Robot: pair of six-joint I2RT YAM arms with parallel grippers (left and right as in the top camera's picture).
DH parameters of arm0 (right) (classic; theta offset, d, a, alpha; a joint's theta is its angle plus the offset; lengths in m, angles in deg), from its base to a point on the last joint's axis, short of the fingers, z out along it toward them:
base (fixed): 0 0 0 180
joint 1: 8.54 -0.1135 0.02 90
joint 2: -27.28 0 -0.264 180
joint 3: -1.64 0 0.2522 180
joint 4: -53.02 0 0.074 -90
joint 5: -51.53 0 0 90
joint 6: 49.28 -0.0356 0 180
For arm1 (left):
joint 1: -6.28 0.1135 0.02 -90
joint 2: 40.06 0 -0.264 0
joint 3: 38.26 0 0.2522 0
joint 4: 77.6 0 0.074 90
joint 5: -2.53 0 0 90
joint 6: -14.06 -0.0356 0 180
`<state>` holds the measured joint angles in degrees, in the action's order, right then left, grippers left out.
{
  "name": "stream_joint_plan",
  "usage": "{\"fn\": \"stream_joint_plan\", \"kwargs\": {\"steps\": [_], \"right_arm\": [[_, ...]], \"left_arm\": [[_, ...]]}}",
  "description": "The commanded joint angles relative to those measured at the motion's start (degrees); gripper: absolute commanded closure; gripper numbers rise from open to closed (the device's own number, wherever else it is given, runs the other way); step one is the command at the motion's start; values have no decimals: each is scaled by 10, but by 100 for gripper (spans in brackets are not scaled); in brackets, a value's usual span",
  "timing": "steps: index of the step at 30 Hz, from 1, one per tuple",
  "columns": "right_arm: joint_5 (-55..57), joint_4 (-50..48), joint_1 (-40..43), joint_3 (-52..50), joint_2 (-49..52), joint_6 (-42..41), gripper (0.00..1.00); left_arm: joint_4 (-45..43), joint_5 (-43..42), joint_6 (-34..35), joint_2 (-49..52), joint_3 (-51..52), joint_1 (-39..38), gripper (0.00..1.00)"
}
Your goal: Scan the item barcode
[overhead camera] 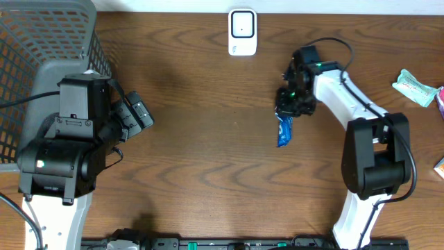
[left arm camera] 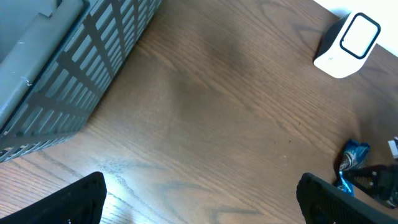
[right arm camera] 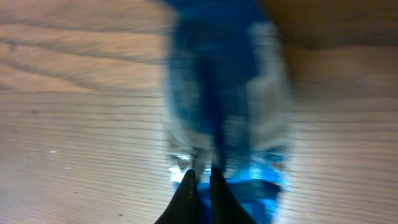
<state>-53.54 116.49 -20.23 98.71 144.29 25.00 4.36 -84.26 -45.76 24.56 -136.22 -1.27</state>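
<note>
A grey mesh basket [overhead camera: 28,42] stands at the far left of the wooden table [overhead camera: 201,180], and beside it the left gripper [overhead camera: 141,115] has its jaws spread wide. Right of centre, the right gripper [overhead camera: 287,111] pinches one end of a blue packet [overhead camera: 284,132], on the near side of the white barcode scanner [overhead camera: 242,32] and apart from it. A pale green packet [overhead camera: 414,86] lies by the right edge.

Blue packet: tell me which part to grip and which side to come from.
Grip the blue packet by its thin, flat end seam, at the end toward the white scanner, coming from above. The pouch is long and soft, so its body would probably crumple, while the seam fits narrow jaws. The right gripper pinches that end, jaws shut.
</note>
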Motion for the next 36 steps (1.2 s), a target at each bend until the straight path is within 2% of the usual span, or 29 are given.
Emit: {"fn": "stream_joint_plan", "kwargs": {"steps": [1, 8, 14, 17, 19, 23, 29, 32, 36], "right_arm": [[-13, -20, -25, -20, 4, -24, 94], [-13, -84, -57, -56, 4, -50, 99], [-68, -84, -64, -19, 2, -39, 99], [-57, -34, -56, 34, -2, -15, 99], [-10, 25, -44, 85, -5, -10, 93], [111, 101, -19, 135, -5, -10, 89], [151, 109, 13, 102, -3, -10, 85], [129, 83, 16, 63, -3, -28, 89], [71, 24, 9, 8, -3, -29, 89]], "left_arm": [[2, 7, -1, 1, -4, 3, 2], [2, 7, -1, 1, -4, 3, 2], [2, 7, -1, 1, -4, 3, 2], [2, 7, -2, 1, -4, 3, 2], [2, 7, -1, 1, -4, 3, 2], [2, 7, -2, 1, -4, 3, 2], [2, 7, -1, 1, -4, 3, 2], [2, 7, -1, 1, -4, 3, 2], [2, 7, -1, 1, -4, 3, 2]]}}
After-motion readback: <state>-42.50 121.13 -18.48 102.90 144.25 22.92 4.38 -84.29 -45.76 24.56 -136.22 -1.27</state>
